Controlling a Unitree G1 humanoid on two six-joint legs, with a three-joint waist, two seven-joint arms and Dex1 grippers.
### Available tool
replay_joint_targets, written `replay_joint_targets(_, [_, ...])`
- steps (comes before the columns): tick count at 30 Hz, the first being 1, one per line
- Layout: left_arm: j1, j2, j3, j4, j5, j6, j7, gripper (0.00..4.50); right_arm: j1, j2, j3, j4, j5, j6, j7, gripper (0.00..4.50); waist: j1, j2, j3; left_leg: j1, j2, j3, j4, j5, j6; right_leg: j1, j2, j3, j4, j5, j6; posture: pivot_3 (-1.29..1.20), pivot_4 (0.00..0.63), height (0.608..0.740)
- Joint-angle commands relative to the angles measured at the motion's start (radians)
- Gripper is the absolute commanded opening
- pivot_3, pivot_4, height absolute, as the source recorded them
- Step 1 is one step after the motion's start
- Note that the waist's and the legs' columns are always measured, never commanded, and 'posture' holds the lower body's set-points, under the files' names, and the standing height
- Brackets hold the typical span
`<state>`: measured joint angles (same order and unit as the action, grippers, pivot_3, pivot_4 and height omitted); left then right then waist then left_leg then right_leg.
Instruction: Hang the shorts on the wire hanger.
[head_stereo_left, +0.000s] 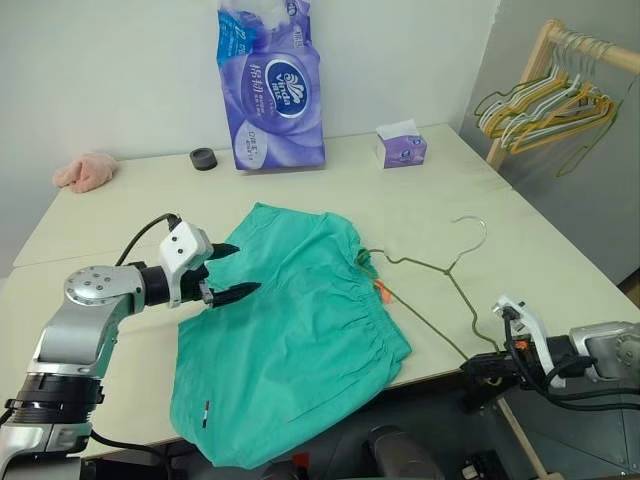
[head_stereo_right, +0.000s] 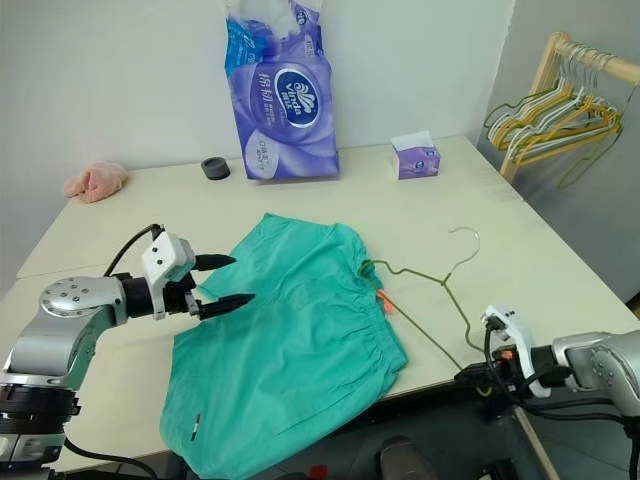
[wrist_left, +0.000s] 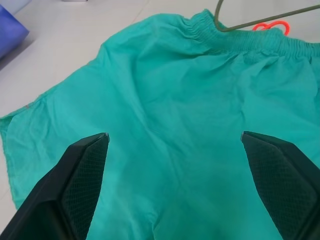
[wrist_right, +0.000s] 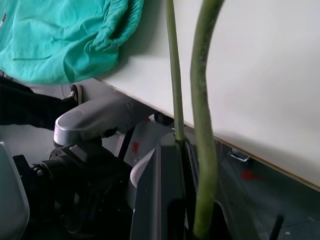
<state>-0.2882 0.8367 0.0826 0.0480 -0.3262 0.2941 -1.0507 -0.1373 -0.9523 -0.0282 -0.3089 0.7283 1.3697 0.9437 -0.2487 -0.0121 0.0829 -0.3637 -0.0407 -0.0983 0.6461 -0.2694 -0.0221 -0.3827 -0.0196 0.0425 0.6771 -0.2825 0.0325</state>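
The shorts (head_stereo_left: 290, 335) lie flat on the tabletop (head_stereo_left: 560, 250), hem over the near edge — light, limp cloth, probably best pinched at the gathered waistband. The wire hanger (head_stereo_left: 440, 285) — thin, springy, likely slippery — has one corner lying on that waistband. The right end effector (head_stereo_left: 487, 367) is clamped on its other corner; the left end effector (head_stereo_left: 232, 270) hovers wide open, empty, over the shorts.

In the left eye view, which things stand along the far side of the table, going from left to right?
Pink cloth lump → black tape roll → purple tissue pack → small purple tissue box → bunched hangers on the wooden rack beyond the table's corner.
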Motion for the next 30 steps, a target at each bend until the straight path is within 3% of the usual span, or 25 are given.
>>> replay_joint_targets(1, [-0.02,0.007,0.026,-0.009,0.003,-0.022,0.006,4.47,-0.016,0.007,0.016,0.001,0.002,-0.018,-0.012,0.0,0.0,0.0,0.0,0.0,0.0,0.0,0.0,0.0,0.0,0.0,0.0,0.0,0.0,0.0,0.0,-0.31,0.061,0.74])
replay_joint_targets(13, [-0.003,0.003,0.022,-0.017,0.012,-0.036,0.003,4.47,-0.026,-0.018,-0.064,0.123,0.022,-0.038,-0.007,0.0,0.0,0.0,0.0,0.0,0.0,0.0,0.0,0.0,0.0,0.0,0.0,0.0,0.0,0.0,0.0,-0.31,0.051,0.74])
replay_joint_targets(21, [-0.001,0.004,0.013,-0.019,0.017,-0.041,-0.006,4.47,0.064,-0.03,-0.12,0.096,0.049,-0.018,0.0,0.0,0.0,0.0,0.0,0.0,0.0,0.0,0.0,0.0,0.0,0.0,0.0,0.0,0.0,0.0,0.0,-0.31,0.051,0.74])
replay_joint_targets(30, [-0.011,0.001,0.006,-0.012,0.023,-0.045,-0.012,4.47,0.046,-0.007,-0.106,0.059,0.078,-0.002,-0.012,0.0,0.0,0.0,0.0,0.0,0.0,0.0,0.0,0.0,0.0,0.0,0.0,0.0,0.0,0.0,0.0,-0.32,0.048,0.74])
